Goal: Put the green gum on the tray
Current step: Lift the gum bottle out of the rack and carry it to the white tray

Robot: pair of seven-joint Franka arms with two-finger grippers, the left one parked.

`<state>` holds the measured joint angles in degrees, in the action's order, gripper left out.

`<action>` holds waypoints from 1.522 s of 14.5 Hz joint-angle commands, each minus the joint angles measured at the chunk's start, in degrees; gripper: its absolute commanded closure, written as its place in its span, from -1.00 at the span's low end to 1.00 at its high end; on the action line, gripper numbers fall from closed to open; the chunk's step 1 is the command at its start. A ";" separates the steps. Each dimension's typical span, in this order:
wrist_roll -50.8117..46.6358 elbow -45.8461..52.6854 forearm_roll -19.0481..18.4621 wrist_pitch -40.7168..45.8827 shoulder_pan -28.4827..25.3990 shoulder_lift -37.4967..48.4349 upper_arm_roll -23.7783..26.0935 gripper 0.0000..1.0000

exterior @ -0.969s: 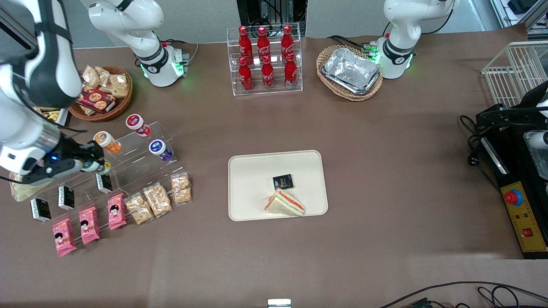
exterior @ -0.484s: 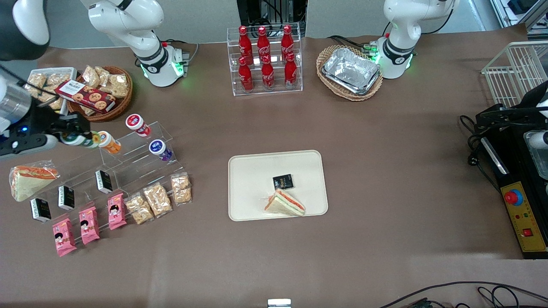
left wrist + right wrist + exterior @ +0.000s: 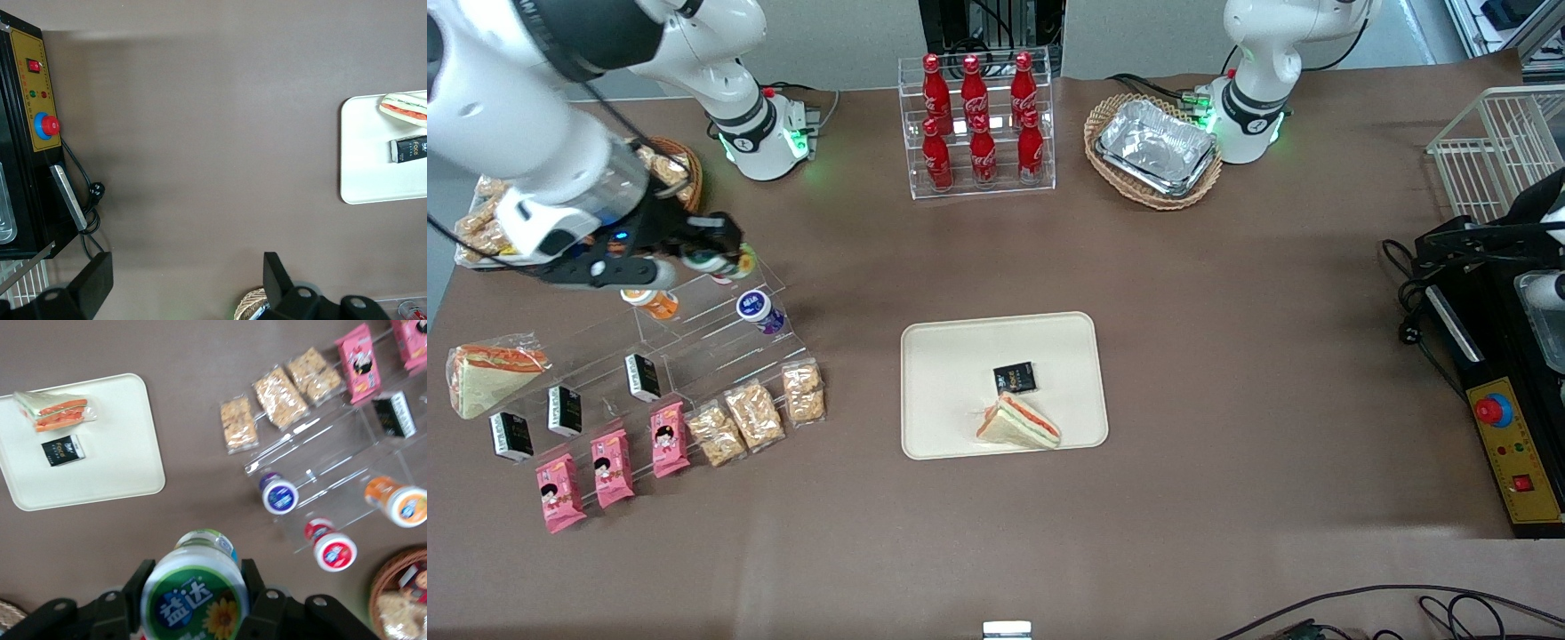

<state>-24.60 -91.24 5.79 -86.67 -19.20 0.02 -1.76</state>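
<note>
- Your gripper (image 3: 725, 258) is hanging above the upper step of the clear stepped rack (image 3: 694, 342), with its fingers clamped on the green gum (image 3: 195, 587); the jar is sitting between them, label facing the wrist camera.
- You are holding the green gum in the air, well apart from the tray (image 3: 951, 356), which is lying near the middle of the table, toward the parked arm from the rack.
- On the tray you are already seeing a wrapped sandwich (image 3: 1018, 422) at the edge nearer the front camera and a small black packet (image 3: 1015, 378) just beside it; the rest of the tray's surface is showing bare.
- Under and just beside your gripper, the red-lidded jar (image 3: 331, 551), the purple-bodied jar (image 3: 759, 310) and the orange-bodied jar (image 3: 651, 302) are lying on the rack's steps.
- Nearer the front camera, the rack is carrying small black boxes (image 3: 641, 376), pink packets (image 3: 612, 467) and clear snack bags (image 3: 754, 413); another sandwich (image 3: 485, 378) is resting toward the working arm's end.
- Between your gripper and the tray, only brown tabletop is showing.
- Farther from the front camera, red bottles (image 3: 975, 124) are standing in a clear stand, beside a wicker basket of foil trays (image 3: 1154, 147).
</note>
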 commanded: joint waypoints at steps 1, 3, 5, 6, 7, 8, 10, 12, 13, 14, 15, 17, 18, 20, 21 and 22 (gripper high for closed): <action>-9.04 -0.16 1.42 -0.59 -4.52 -0.64 -0.88 0.46; -12.21 -4.97 1.42 -4.88 -6.54 -0.11 -0.88 0.46; -17.12 -9.72 1.24 -9.81 -8.82 -0.02 -0.79 0.46; -20.02 -12.44 0.63 -13.05 -10.75 -0.11 -0.88 0.46; -22.92 -15.08 0.54 -16.56 -12.07 -0.46 -0.88 0.46; -25.29 -17.63 0.45 -20.51 -12.87 -0.81 -0.88 0.46; -27.94 -21.25 0.45 -27.03 -14.72 -2.30 -0.88 0.46; -30.93 -21.88 0.45 -31.26 -15.68 -5.19 -0.88 0.46; -32.60 -21.88 0.36 -33.45 -16.56 -7.12 -0.96 0.46; -34.44 -21.88 -0.51 -36.00 -17.18 -8.97 -0.97 0.46; -36.29 -21.88 -1.48 -38.20 -17.71 -10.82 -0.97 0.46; -38.84 -21.88 -2.45 -42.16 -18.76 -14.07 -0.97 0.46; -39.90 -21.88 -2.63 -44.44 -18.77 -15.74 -0.97 0.46; -41.57 -21.79 -2.63 -49.01 -18.94 -19.17 -0.97 0.46; -42.62 -21.70 -2.63 -51.12 -19.12 -20.75 -0.97 0.46; -43.50 -21.61 -2.71 -53.05 -19.20 -22.16 -0.97 0.46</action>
<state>-64.54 -113.77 4.33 -134.61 -37.47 -18.13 -2.02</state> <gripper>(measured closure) 0.419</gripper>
